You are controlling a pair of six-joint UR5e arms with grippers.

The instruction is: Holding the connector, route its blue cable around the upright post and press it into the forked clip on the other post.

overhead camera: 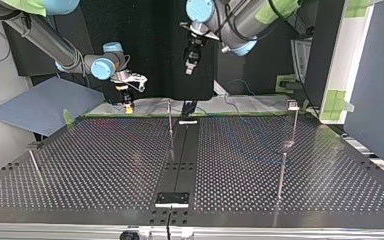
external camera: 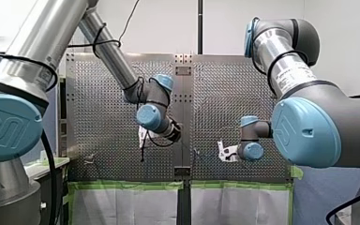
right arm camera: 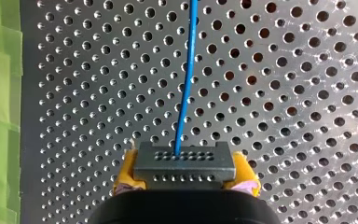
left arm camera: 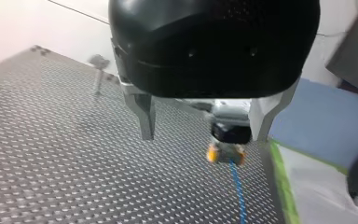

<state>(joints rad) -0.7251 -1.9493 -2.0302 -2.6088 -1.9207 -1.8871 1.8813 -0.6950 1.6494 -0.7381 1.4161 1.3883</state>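
My right tool point(right arm camera: 184, 184) grips the connector point(right arm camera: 184, 163) at the counter's taped edge; my left tool point(left arm camera: 205, 123) hangs wide, holding nothing.
The connector sits between yellow pads point(right arm camera: 127, 173), and its blue cable point(right arm camera: 187, 70) runs straight ahead over the perforated counter point(right arm camera: 298, 93), with green tape point(right arm camera: 2, 84) just beside. In the top view, thin posts point(overhead camera: 170, 120) stand well apart, with open counter between them.

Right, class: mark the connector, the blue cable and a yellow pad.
connector point(right arm camera: 184, 163), right wrist view, middle of its grey face.
blue cable point(right arm camera: 182, 116), right wrist view, stretch just ahead of the connector.
yellow pad point(right arm camera: 127, 169), right wrist view, its side beside the connector.
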